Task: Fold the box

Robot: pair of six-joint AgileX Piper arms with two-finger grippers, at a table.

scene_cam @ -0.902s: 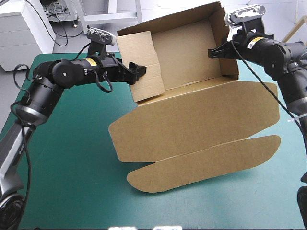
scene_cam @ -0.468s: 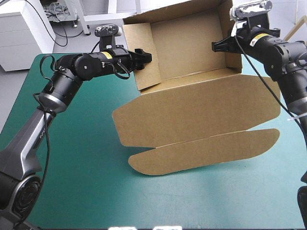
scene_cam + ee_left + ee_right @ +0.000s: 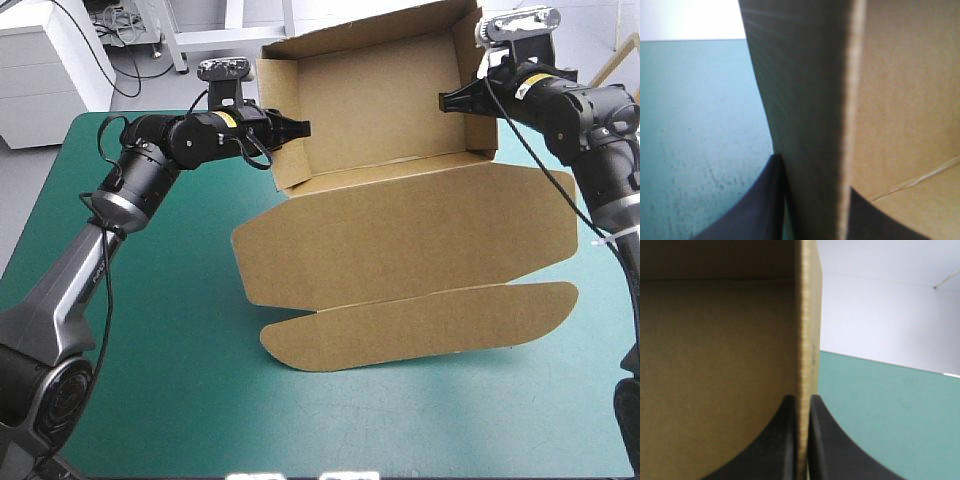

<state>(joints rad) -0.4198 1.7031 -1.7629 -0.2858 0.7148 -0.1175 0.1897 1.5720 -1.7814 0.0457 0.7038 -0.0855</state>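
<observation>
The box (image 3: pixel 400 230) is held up in the upper middle of the frame above the teal-green table (image 3: pixel 150 330). Its brown tray walls are raised, while the lid and long flap hang down, so I'd judge it roughly half done. The left gripper (image 3: pixel 303 127) pinches the left wall and the right gripper (image 3: pixel 443 101) clamps the right wall.

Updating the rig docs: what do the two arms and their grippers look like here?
The left arm and right arm have glossy black, rounded upper segments; the left's lower link is silver-grey. Each wrist carries a small yellow label. The left gripper and right gripper each have two broad black fingers, curved like fins.
</observation>
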